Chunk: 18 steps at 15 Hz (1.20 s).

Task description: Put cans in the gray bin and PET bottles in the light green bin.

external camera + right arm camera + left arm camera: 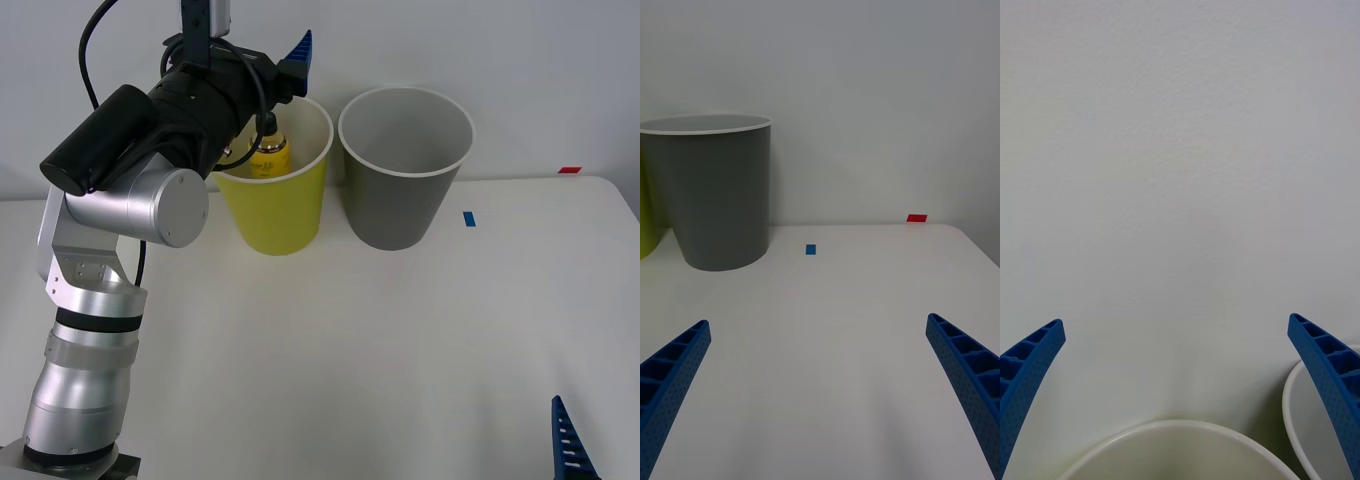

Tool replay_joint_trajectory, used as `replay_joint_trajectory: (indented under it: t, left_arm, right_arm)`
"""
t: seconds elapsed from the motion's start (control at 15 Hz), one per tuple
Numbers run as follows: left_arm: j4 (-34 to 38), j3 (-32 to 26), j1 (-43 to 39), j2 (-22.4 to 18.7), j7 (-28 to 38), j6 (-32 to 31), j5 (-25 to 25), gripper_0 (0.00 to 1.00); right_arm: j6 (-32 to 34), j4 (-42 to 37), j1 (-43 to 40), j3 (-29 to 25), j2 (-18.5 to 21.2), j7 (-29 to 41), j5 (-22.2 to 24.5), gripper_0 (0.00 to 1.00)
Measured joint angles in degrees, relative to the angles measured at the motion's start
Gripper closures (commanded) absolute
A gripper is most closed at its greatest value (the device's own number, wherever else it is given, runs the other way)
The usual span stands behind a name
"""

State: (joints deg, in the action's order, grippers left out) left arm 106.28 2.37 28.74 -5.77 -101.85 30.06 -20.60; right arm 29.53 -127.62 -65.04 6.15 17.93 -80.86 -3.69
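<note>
The light green bin [280,215] stands at the back of the table with the gray bin [400,200] beside it on its right. A PET bottle [270,155] with a yellow label stands inside the light green bin. My left gripper [292,58] hovers open above that bin's rim and holds nothing. The left wrist view looks past the open left gripper [1176,322] to the light green bin's rim [1172,435] and the gray bin's rim [1296,405]. My right gripper [570,445] waits open at the table's front right, facing the gray bin [715,202]. Cans are out of view.
A small blue tape mark [469,218] lies on the white table [400,350] right of the gray bin, and a red one [569,170] sits at the back edge. A plain wall rises close behind the bins.
</note>
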Motion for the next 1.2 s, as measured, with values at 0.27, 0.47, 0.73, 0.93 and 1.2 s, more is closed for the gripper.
replay_joint_trajectory:
  t: [0.27,0.47,0.73,0.93,1.2]
  left_arm:
    - [-0.02,0.00,-0.02,-0.03,0.13,-0.01,-0.63,0.00]
    - [-0.01,0.00,-0.02,0.18,0.16,0.00,-1.52,0.00]
    - [0.31,-0.04,-0.06,0.13,-0.25,0.26,-3.01,0.00]
    - [5.43,-1.72,-0.39,0.19,-0.72,8.21,-4.09,0.00]
    - [19.42,-5.20,-6.14,0.12,-1.94,16.36,-4.02,0.00]
  right_arm:
    - [0.00,0.00,0.00,0.00,0.00,0.00,0.00,0.00]
    - [0.00,0.00,0.00,0.00,0.00,0.00,0.00,0.00]
    - [0.00,0.00,0.00,0.00,0.00,0.00,0.00,0.00]
    - [0.00,0.00,0.00,0.00,0.00,0.00,0.00,0.00]
    - [0.00,0.00,0.00,0.00,0.00,0.00,0.00,0.00]
